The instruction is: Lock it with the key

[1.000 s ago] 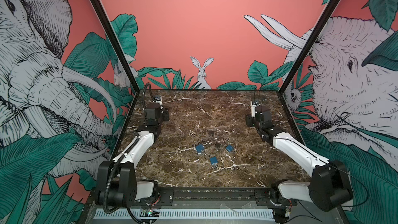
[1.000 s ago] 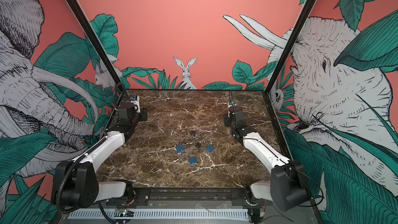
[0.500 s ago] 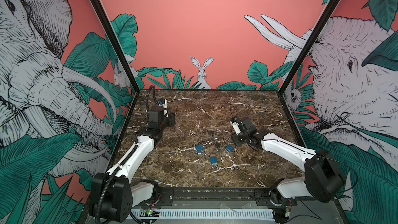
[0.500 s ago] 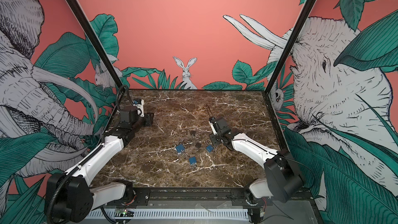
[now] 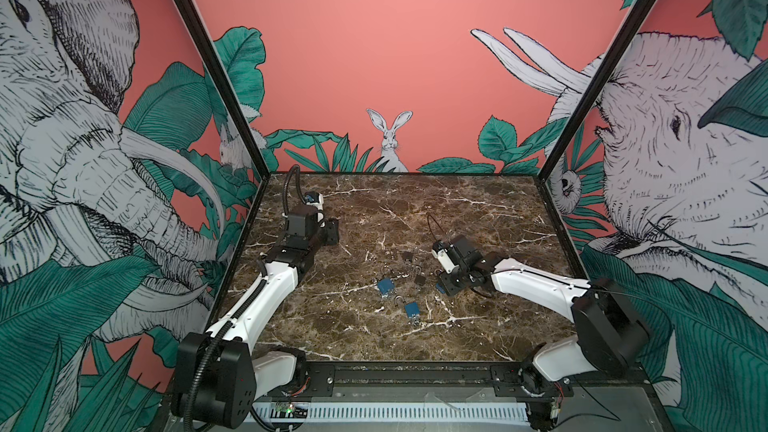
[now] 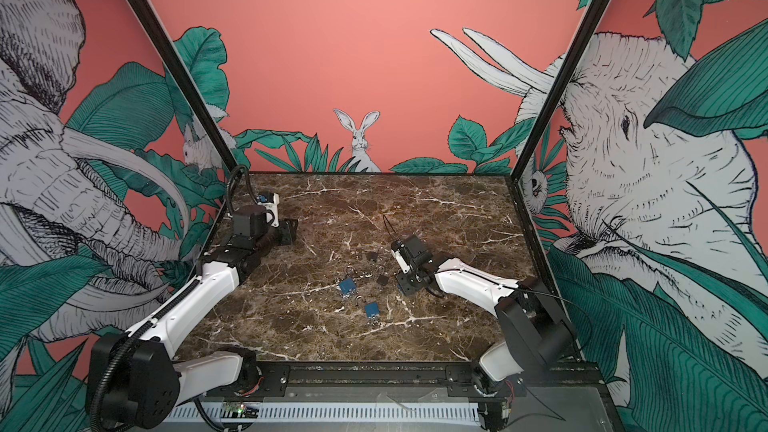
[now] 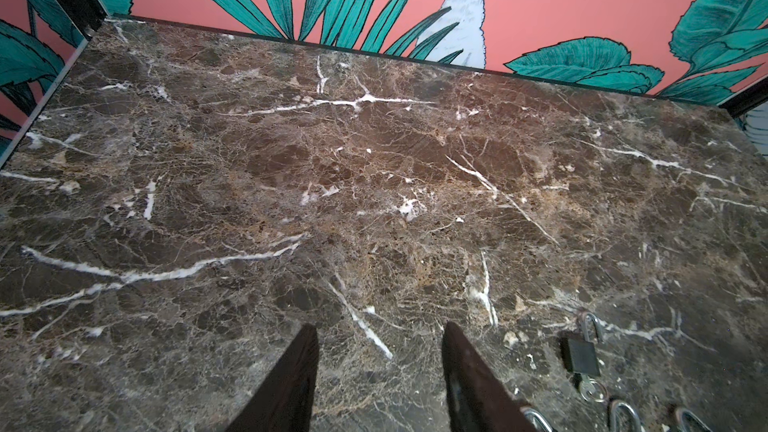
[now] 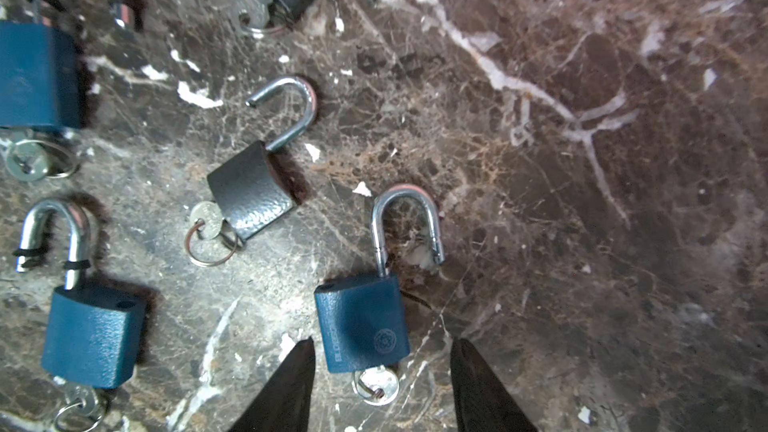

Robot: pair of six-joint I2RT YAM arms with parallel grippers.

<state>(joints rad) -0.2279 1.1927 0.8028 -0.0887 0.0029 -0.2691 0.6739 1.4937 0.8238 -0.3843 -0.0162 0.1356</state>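
Note:
Several small padlocks lie in the middle of the marble table (image 5: pixel 478 209), each with a key in its base. In the right wrist view a blue padlock (image 8: pixel 361 322) lies flat with its shackle (image 8: pixel 405 222) lifted open. Its key (image 8: pixel 376 384) sits between my two dark fingertips (image 8: pixel 299 367). My right gripper (image 8: pixel 380 351) hovers open just above it, touching nothing, and shows in both top views (image 5: pixel 446 284) (image 6: pixel 409 284). My left gripper (image 7: pixel 378 338) is open over bare marble at the back left (image 5: pixel 332 234).
Near the right gripper lie a grey padlock (image 8: pixel 249 189) with an open shackle, two more blue padlocks (image 5: pixel 385 285) (image 5: pixel 412 309) and a black one (image 5: pixel 408 256). That black padlock (image 7: pixel 579 353) also shows in the left wrist view. Patterned walls enclose the table on three sides.
My right arm has swung from the back right corner in to the middle and down over the padlocks, its jaws narrowing a little. My left arm has moved slightly inward.

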